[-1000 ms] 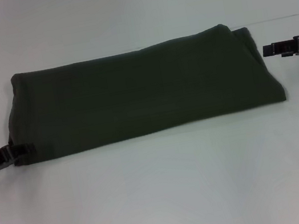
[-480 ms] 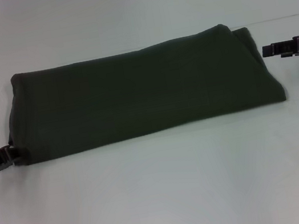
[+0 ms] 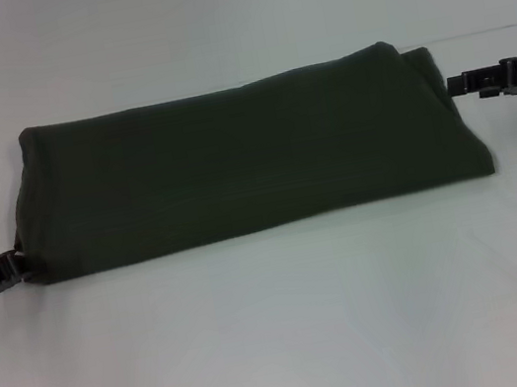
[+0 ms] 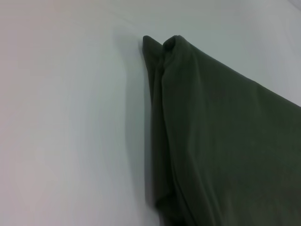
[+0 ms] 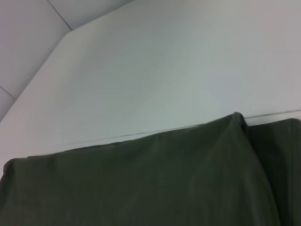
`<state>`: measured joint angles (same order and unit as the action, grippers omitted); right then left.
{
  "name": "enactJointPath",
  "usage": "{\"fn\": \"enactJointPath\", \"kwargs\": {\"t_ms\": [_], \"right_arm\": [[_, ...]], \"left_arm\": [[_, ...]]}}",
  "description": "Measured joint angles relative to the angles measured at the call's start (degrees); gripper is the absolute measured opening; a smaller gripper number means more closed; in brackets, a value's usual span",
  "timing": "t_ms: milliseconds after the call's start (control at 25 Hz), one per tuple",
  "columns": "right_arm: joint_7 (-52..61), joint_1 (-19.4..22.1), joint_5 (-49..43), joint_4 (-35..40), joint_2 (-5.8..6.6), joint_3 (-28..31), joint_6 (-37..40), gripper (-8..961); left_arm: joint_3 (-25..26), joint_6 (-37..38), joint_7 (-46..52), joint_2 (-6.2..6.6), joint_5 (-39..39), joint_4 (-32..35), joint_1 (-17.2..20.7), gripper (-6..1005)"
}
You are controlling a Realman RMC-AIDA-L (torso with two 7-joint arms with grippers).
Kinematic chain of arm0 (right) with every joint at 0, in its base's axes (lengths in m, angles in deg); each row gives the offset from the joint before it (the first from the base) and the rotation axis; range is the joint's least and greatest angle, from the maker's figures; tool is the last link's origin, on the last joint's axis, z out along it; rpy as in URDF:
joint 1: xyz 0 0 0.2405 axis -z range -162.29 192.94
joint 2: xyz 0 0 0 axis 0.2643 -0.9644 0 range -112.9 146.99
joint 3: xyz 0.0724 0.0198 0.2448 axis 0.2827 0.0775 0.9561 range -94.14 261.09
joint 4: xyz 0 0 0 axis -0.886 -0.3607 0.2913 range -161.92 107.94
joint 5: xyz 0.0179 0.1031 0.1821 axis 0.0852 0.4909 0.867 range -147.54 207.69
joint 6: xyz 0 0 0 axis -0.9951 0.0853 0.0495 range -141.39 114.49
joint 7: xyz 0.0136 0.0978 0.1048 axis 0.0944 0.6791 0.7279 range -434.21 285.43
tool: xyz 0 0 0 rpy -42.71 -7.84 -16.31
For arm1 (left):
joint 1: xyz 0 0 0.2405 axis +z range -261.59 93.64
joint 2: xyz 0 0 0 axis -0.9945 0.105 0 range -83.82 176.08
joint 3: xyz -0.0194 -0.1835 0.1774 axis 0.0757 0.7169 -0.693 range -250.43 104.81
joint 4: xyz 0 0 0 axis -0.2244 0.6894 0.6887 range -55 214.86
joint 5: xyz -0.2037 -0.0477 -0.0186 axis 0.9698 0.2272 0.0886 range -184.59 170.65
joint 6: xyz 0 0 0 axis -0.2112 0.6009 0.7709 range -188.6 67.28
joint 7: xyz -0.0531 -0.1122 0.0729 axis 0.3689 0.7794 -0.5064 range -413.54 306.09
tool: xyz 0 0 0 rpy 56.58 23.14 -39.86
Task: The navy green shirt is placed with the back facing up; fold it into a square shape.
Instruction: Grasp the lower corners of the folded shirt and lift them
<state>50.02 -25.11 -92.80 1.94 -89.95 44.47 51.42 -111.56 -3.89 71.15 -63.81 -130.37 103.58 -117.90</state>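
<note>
The navy green shirt [image 3: 233,163] lies on the white tabletop [image 3: 283,330], folded into a long band that runs across the middle of the head view, its upper layers doubled over so that a second thickness of cloth shows at the shirt's right end. The left pincer [image 3: 17,266] sits low at the shirt's near left corner, its tip right against the cloth edge; whether it has hold of the fabric or how far its jaws stand apart cannot be told from here. The right pincer [image 3: 455,85] reaches in toward the shirt's far right end and stops just beside the folded edge, with a thin strip of tabletop between tip and cloth; its jaws look close together, though the view does not settle whether they are fully closed. In the left wrist view the shirt [image 4: 221,136] shows its layered corner, two folds of fabric stacked with a seam line between them, resting on the tabletop [image 4: 70,117]. In the right wrist view the shirt [image 5: 141,183] fills the lower part, its folded ridge rising to a soft point, with the tabletop [image 5: 155,70] beyond it.
</note>
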Motion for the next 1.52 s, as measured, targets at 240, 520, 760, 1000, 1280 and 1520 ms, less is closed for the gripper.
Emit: {"fn": "enactJointPath", "kwargs": {"t_ms": [240, 520, 760, 1000, 1280, 1520], "right_arm": [[9.4, -3.3, -7.1, 0.1, 1.56, -4.2, 0.1, 684], [13.4, -5.8, -16.0, -0.2, 0.45, -4.6, -2.5, 678], [13.8, -6.9, -19.1, -2.3, -0.49, -4.6, -4.8, 676], [13.7, -6.8, -20.8, -3.5, -1.46, -4.7, -7.2, 674], [13.3, -6.8, -21.0, -4.5, -2.03, -4.7, -8.5, 672], [13.3, -6.8, -21.0, -4.5, -2.97, -4.7, -9.0, 671]], "left_arm": [[0.0, 0.0, -0.2, 0.0, 0.0, 0.2, 0.0, 2], [-0.1, -0.4, -0.3, -0.01, 0.0, 0.3, -0.1, 3], [-0.1, -0.6, -0.4, 0.01, 0.0, 0.3, -0.1, 2], [-0.1, -0.7, -0.7, 0.05, 0.0, 0.3, -0.1, 2], [-0.1, -0.8, -1.0, 0.09, 0.0, 0.2, -0.1, 3], [-0.1, -0.9, -1.0, 0.09, 0.0, 0.1, -0.1, 3]]}}
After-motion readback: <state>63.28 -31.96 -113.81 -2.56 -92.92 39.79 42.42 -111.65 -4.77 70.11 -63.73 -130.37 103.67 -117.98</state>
